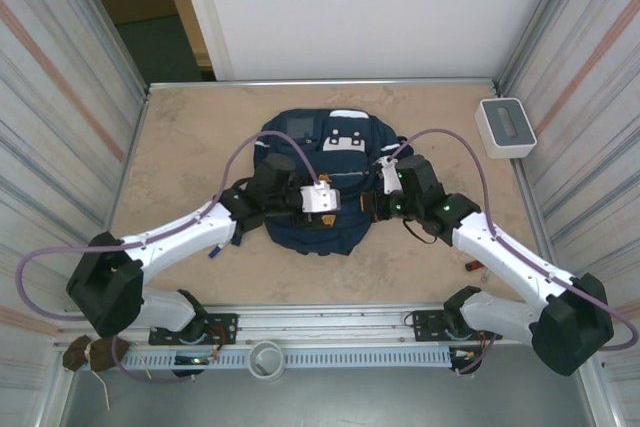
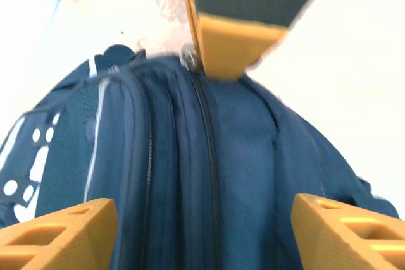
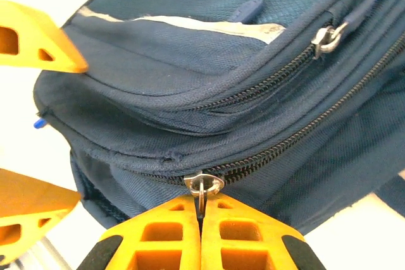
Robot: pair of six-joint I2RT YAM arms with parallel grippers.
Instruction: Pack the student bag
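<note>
Top external view: the navy-blue striped fabric backpack lies flat at the middle of the beige tabletop, with both arms reaching over its near end. Left wrist view: the left gripper has its fingers well apart, straddling the backpack's zippered side, likely to steady it against a pull. Right wrist view: the right gripper is pinched together on the small metal zipper pull, apparently to draw the compartment open for packing.
</note>
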